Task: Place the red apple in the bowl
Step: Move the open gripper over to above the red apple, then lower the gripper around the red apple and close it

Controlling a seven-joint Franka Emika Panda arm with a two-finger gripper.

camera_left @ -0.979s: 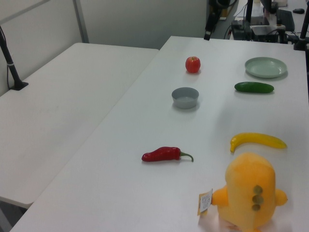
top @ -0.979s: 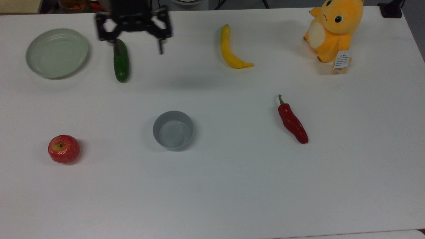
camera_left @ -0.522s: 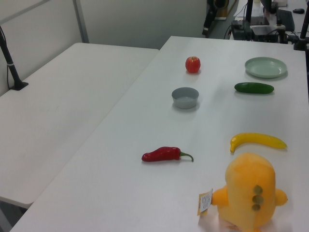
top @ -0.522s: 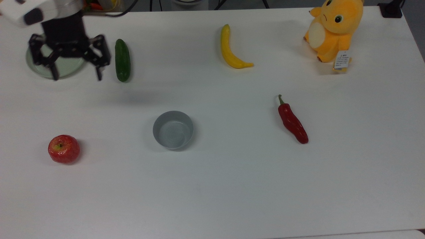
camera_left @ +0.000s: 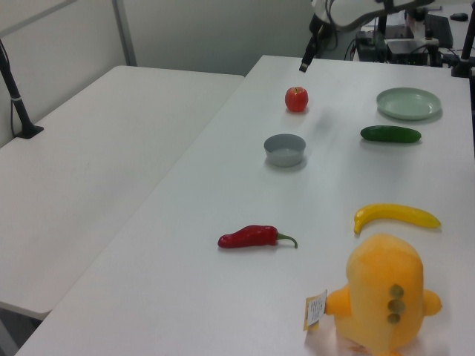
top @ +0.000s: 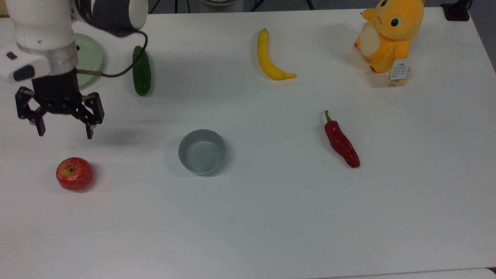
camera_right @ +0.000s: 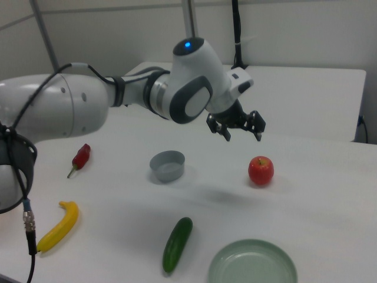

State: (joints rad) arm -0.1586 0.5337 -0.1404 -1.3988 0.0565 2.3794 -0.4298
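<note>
The red apple (top: 74, 174) (camera_left: 296, 99) (camera_right: 261, 170) rests on the white table at the top view's lower left. To its right in the top view stands the small grey bowl (top: 202, 151) (camera_left: 285, 149) (camera_right: 167, 165), upright with nothing inside. My gripper (top: 64, 133) (camera_right: 242, 135) hangs open above the table, just beyond the apple toward the green plate, with nothing between its fingers. In the left view one dark finger (camera_left: 305, 62) shows above and behind the apple.
A light-green plate (top: 90, 58) (camera_right: 252, 265) and a cucumber (top: 141, 71) (camera_right: 177, 244) lie behind the gripper. A banana (top: 267, 56), a red chili pepper (top: 341, 142) and an orange plush toy (top: 389, 34) sit to the top view's right. My white arm (camera_right: 118, 97) reaches over the table.
The gripper has travelled from above the cucumber, across the green plate, down the top view's left side to a spot just short of the apple. Nothing on the table moved.
</note>
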